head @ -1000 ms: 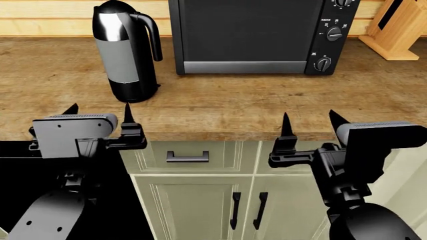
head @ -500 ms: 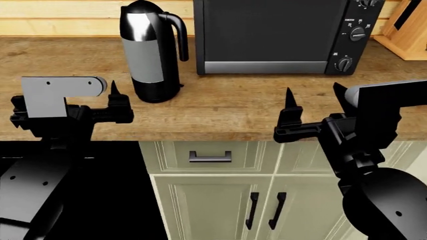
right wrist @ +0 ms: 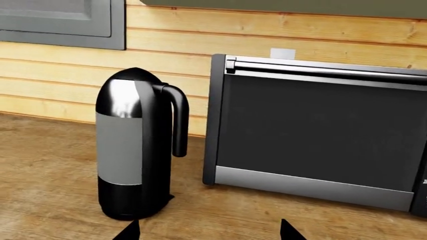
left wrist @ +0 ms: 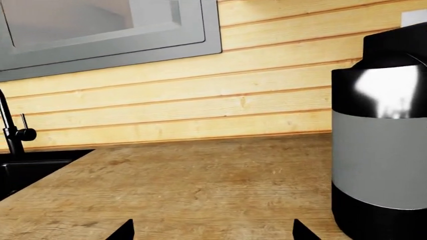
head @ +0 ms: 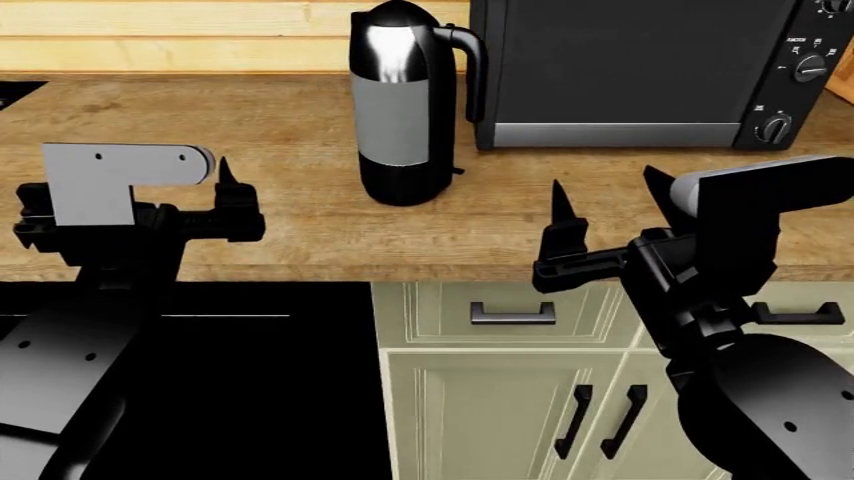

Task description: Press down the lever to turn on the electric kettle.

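Note:
The electric kettle stands upright on the wooden counter, left of the oven, its loop handle facing the oven. It also shows in the right wrist view and at the edge of the left wrist view. The lever is a tiny black tab at the base on the handle side; the right wrist view shows it too. My left gripper is open and empty, near the counter's front edge, left of the kettle. My right gripper is open and empty, in front and right of the kettle.
A boxy black oven with round knobs stands right of the kettle, close to its handle. A dark sink with a faucet lies at the far left. Cream cabinet drawers are below the counter.
The head view has shifted left, so the kettle and oven now sit further right in it. Both grippers stay open and hold about the same pose.

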